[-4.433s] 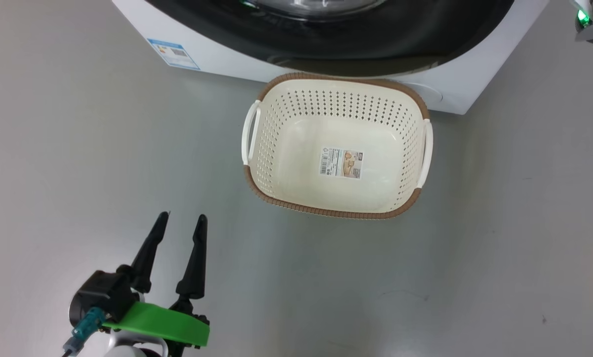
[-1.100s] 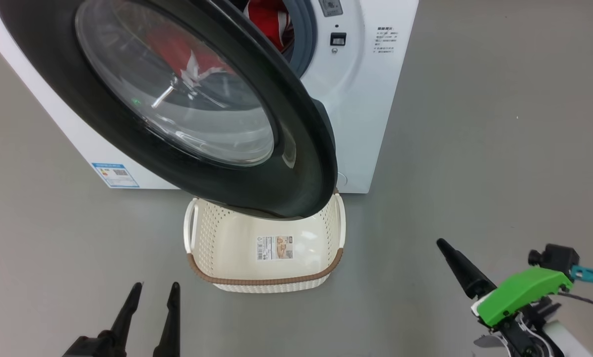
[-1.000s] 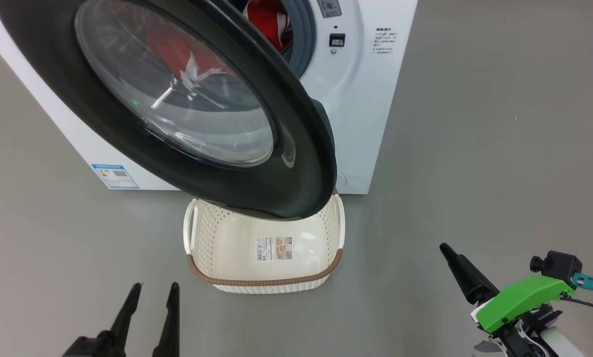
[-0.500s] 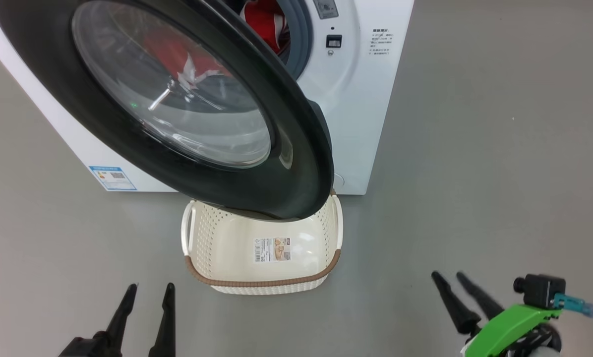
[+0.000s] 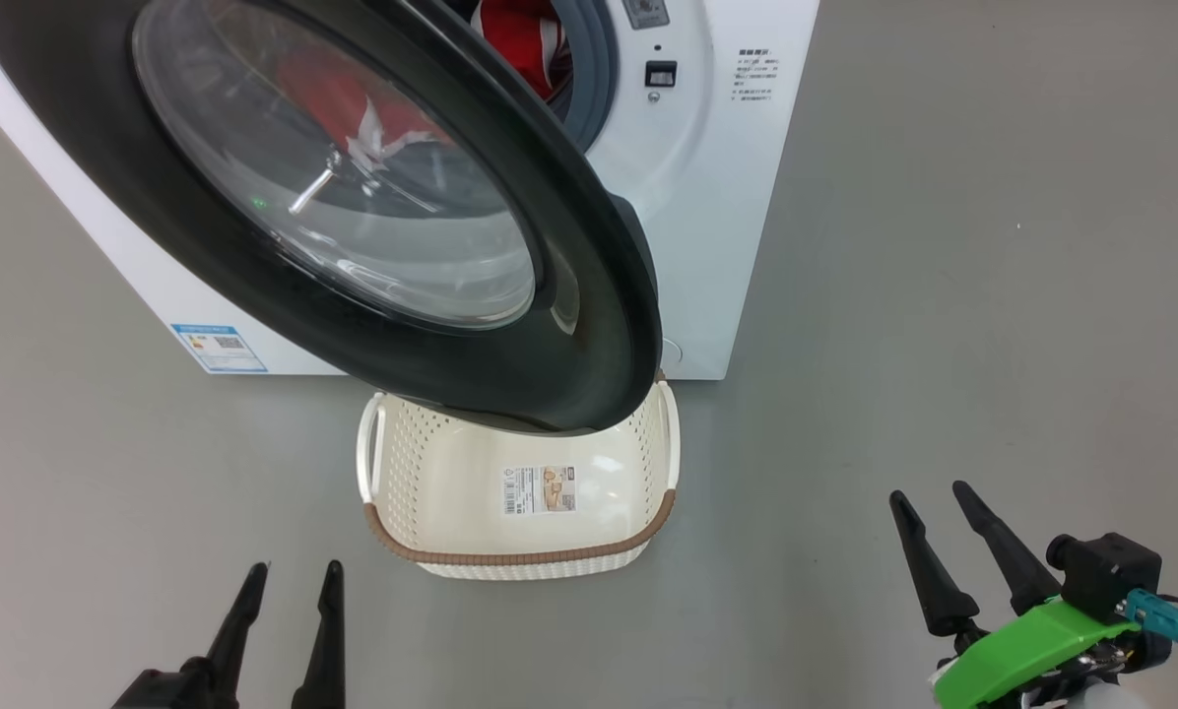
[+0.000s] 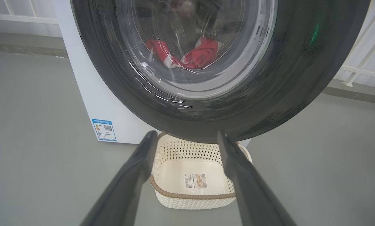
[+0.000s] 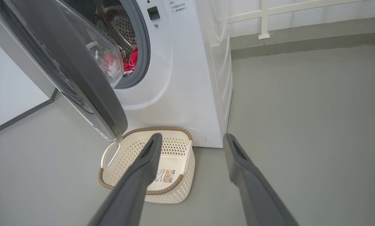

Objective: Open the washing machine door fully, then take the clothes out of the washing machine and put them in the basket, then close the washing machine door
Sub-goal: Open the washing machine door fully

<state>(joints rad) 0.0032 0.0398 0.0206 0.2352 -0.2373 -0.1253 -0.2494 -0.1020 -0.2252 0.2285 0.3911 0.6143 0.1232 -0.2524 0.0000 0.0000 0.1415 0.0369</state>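
Observation:
The white washing machine (image 5: 707, 217) (image 7: 187, 78) stands ahead with its black-rimmed glass door (image 5: 372, 197) (image 6: 206, 62) (image 7: 68, 66) swung partly open, overhanging the basket. Red clothes (image 5: 515, 39) (image 6: 193, 56) (image 7: 131, 61) lie inside the drum. The cream basket (image 5: 520, 551) (image 6: 193, 196) (image 7: 150, 191) sits empty on the floor before the machine. My left gripper (image 5: 289, 576) (image 6: 184, 138) is open, low at the left, short of the basket. My right gripper (image 5: 934, 497) (image 7: 190, 138) is open, low at the right, apart from everything.
Grey floor (image 5: 944, 295) stretches to the right of the machine. A blue label (image 5: 217, 347) marks the machine's lower left front. A white railing and wall base (image 7: 284, 18) run behind, and a white wall (image 7: 8, 103) lies left of the machine.
My right gripper opened and turned, and it moved well down and a long way across. The left gripper, door and basket stay put.

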